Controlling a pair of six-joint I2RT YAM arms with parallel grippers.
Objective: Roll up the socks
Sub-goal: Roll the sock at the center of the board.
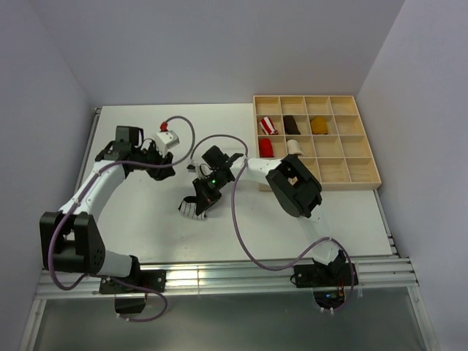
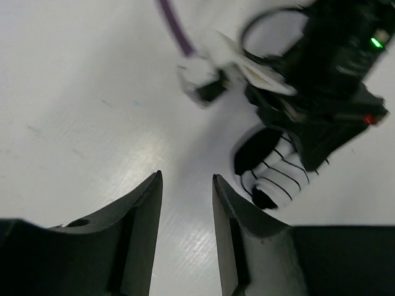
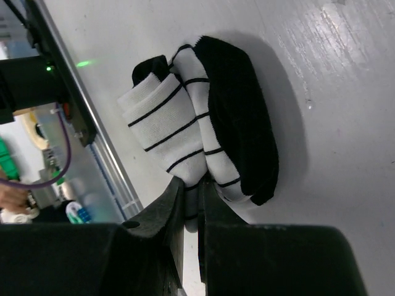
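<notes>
Right hand (image 3: 192, 191) is clamped on one edge of the folded white striped sock (image 3: 154, 111) with the black toe, which lies on the white worktop (image 3: 333, 92) near its middle, while the left hand (image 2: 186, 179) hangs nearby above the worktop, fingers apart.

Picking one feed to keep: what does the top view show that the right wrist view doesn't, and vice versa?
Only the top view: the tray with its bundles and cream sock, and the left claw, away from the socks. Only the right wrist view: the right claw pinched shut on an edge of the striped sock, and the sock's folded layers. Both: that sock lying on the white table.
</notes>
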